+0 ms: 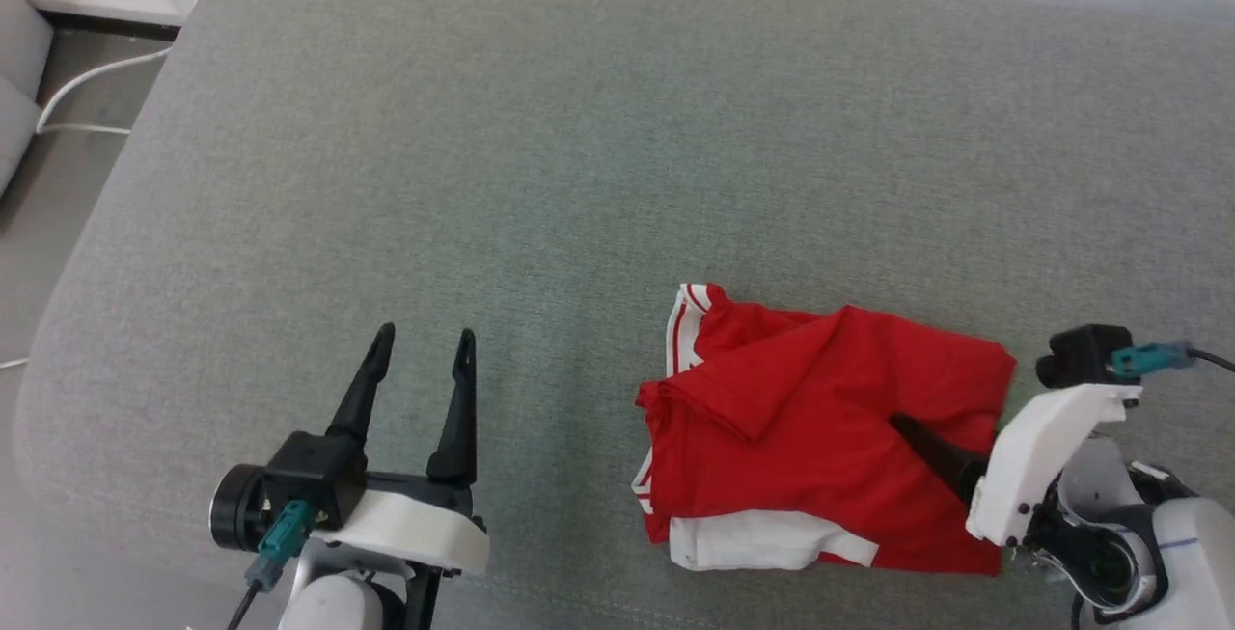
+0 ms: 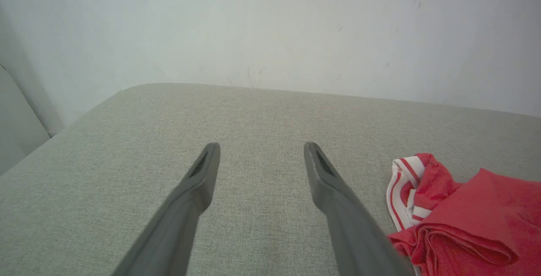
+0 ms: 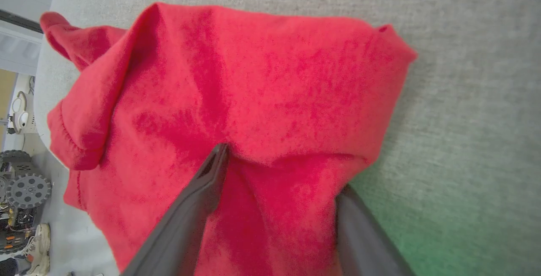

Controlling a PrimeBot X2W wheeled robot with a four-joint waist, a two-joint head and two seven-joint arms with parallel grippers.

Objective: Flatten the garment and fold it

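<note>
The right gripper stood wide apart at the near right edge of the garment. In the right wrist view, one of its fingers lay on top of the red cloth, while the tip of the other was tucked under a raised fold, so a thick bunch of fabric sat between the jaws without being pinched. In the head view only the upper finger showed, dark against the red and pointing toward the shirt's middle. The left gripper was also spread wide, holding nothing and hanging over the bare grey cushion, well apart from the shirt on its right. The garment lay loosely folded on the near right part of that cushion, close to its front edge. Red layers were doubled over one another, a white sleeve stuck out along the near side, and a red-and-white striped sleeve seam curled at the far left corner. A teal plug sat on the right wrist camera. A white wall rose behind the cushion, and a white cable ran along the floor to the left. In the right wrist view, grey toothed wheels and a pale shoe stood on the floor beyond the cushion's edge.
</note>
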